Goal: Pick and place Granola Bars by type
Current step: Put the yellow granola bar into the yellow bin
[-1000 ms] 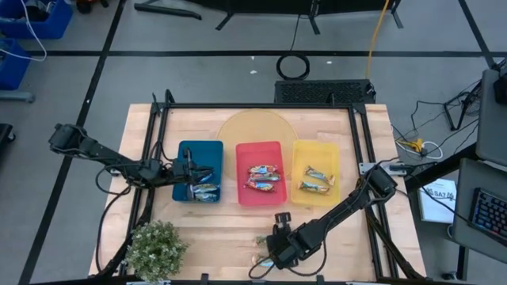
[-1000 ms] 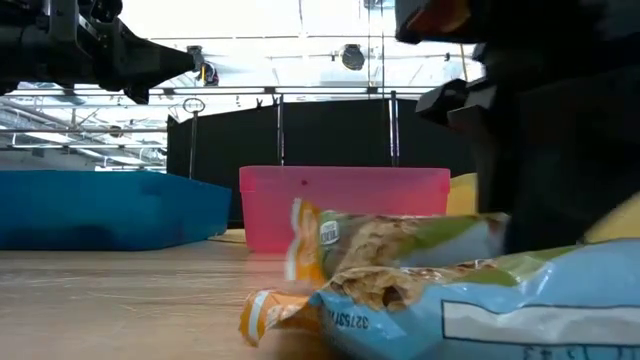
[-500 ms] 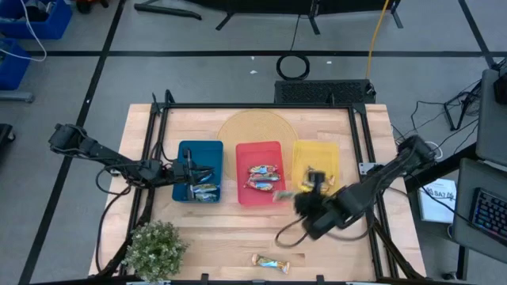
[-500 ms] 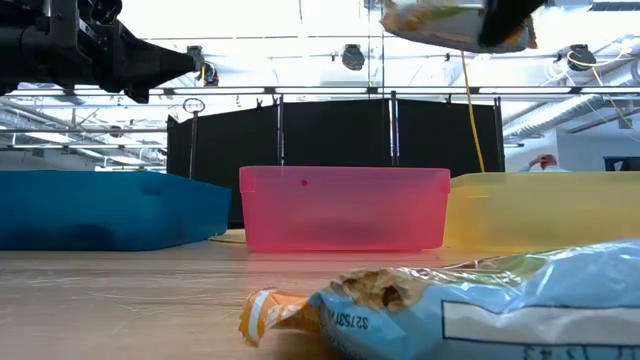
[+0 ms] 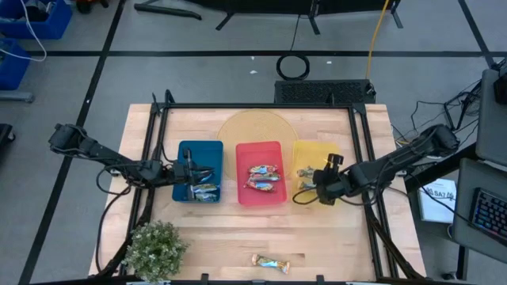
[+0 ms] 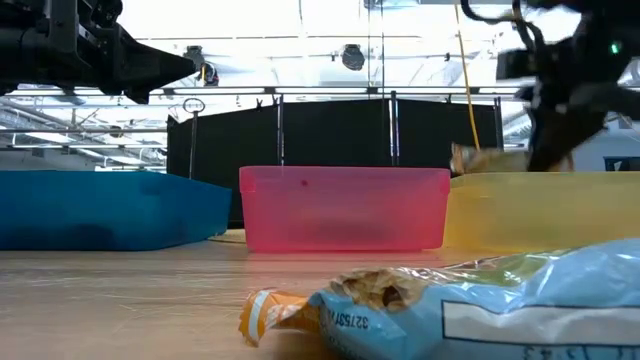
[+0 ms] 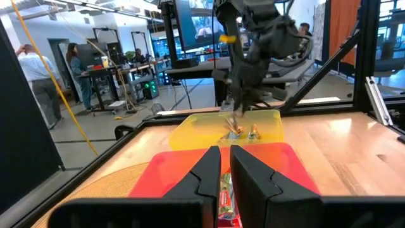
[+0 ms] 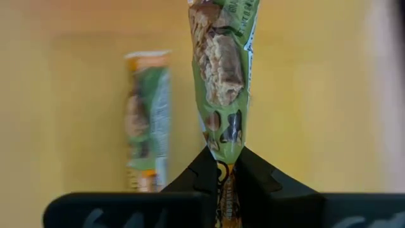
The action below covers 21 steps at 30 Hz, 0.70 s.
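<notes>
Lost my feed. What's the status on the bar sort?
Right hand shut on green-wrapped bar, over yellow tray. Left hand shut, empty, over blue tray. One bar loose on table. Nothing blocking.

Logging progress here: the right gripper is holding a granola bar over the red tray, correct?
Not quite. The right gripper does hold a granola bar, but over the yellow tray, not the red one, as the high view and the right wrist view show.
</notes>
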Each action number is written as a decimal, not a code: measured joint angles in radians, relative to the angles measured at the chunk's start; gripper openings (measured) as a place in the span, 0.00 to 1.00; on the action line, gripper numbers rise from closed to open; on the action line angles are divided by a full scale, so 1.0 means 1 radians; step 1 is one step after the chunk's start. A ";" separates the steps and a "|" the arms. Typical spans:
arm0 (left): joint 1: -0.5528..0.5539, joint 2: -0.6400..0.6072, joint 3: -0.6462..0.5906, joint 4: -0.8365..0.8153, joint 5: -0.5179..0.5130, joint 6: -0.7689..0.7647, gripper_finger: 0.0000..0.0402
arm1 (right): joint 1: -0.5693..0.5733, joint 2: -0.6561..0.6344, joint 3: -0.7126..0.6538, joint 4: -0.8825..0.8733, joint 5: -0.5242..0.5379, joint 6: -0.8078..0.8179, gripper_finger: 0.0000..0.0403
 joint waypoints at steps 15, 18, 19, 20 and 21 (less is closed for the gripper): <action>0.000 0.000 0.000 -0.004 0.000 0.004 0.11 | -0.107 -0.001 -0.142 0.158 -0.141 0.057 0.30; 0.000 0.000 0.000 -0.008 0.000 0.005 0.11 | -0.107 -0.020 -0.126 0.139 -0.140 0.065 0.39; 0.000 0.000 0.000 -0.008 0.000 0.005 0.11 | -0.107 -0.032 -0.123 0.131 -0.139 0.073 0.42; 0.000 0.000 0.000 -0.007 0.000 0.005 0.11 | -0.107 -0.046 -0.118 0.130 -0.138 0.078 0.44; 0.000 0.000 0.000 -0.008 0.000 0.004 0.11 | -0.107 -0.064 -0.118 0.132 -0.135 0.079 0.45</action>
